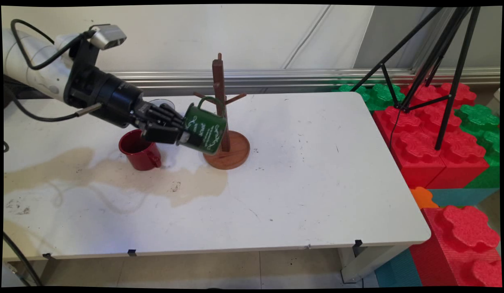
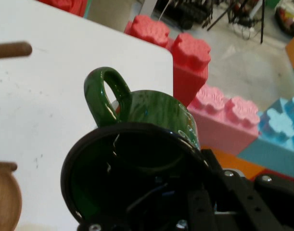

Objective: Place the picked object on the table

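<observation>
Currently green mug (image 1: 205, 129) is gripped at its rim by gripper (image 1: 182, 136), tilted w/ handle up beside mug tree (image 1: 224, 122), above tabletop (image 1: 317, 162); red mug (image 1: 139, 154) sits nearby.

Main view: bright, even, diffuse light; soft broad shadow of the arm and held mug across the table's left. Frame edges bow slightly. Hand view: green mug (image 2: 137, 159) shows glossy glare on its handle, bkgd soft.

The white table (image 1: 301, 183), shadowed tan by the arm toward nine o'clock, carries a red mug (image 1: 140, 154) and, at three o'clock of it, a wooden mug tree (image 1: 226, 150).
</observation>
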You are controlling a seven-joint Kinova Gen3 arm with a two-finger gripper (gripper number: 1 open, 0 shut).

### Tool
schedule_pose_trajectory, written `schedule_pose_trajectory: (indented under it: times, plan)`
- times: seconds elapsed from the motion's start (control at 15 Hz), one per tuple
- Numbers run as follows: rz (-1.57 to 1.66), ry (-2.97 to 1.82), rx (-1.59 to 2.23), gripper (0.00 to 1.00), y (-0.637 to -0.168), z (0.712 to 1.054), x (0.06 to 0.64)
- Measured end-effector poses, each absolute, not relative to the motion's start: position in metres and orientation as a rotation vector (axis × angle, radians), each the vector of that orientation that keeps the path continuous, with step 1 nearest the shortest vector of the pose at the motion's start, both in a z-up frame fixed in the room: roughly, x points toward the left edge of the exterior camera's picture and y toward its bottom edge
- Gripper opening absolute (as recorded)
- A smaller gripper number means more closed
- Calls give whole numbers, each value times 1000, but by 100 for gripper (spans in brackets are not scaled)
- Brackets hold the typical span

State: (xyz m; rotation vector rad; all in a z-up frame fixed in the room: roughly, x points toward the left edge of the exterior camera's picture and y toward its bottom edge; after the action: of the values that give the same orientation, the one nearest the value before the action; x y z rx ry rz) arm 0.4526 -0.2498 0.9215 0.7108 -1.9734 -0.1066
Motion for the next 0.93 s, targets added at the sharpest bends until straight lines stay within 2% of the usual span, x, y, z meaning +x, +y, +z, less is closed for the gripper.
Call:
schedule_pose_trajectory:
  times: [0.93]
  plan:
    - [-39, -2285, 690, 0, -217, 914, 490]
